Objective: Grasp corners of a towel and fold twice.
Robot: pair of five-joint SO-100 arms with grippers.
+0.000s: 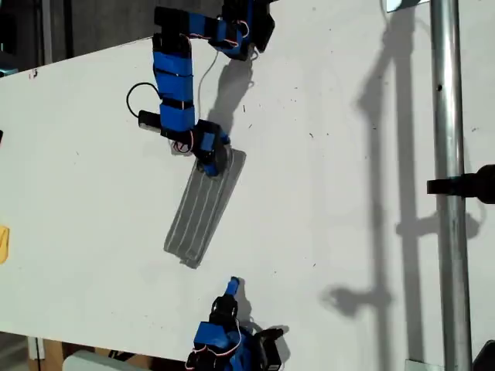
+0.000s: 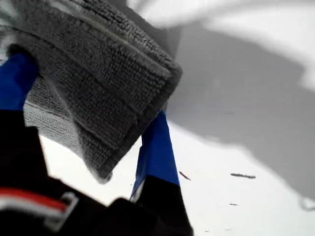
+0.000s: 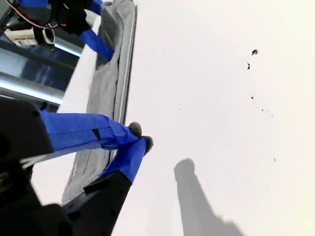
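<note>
Exterior view: the towel [image 1: 204, 205] lies on the white table [image 1: 325, 232] as a long narrow strip, its long axis running from upper right to lower left. My first gripper [image 1: 213, 158] sits at the strip's upper end. My second gripper [image 1: 230, 287] stands near the view's lower edge, just beyond the strip's lower end and apart from it.

First wrist view: my first gripper [image 2: 88, 113] is clamped on a folded corner of the towel [image 2: 98, 78], layers between the jaws.

Second wrist view: my second gripper [image 3: 138, 137] has its tips together, holding nothing. The towel [image 3: 106, 93] stretches away beside it. Judgement: 1 end held; the lower end lies nearer my second gripper.
</note>
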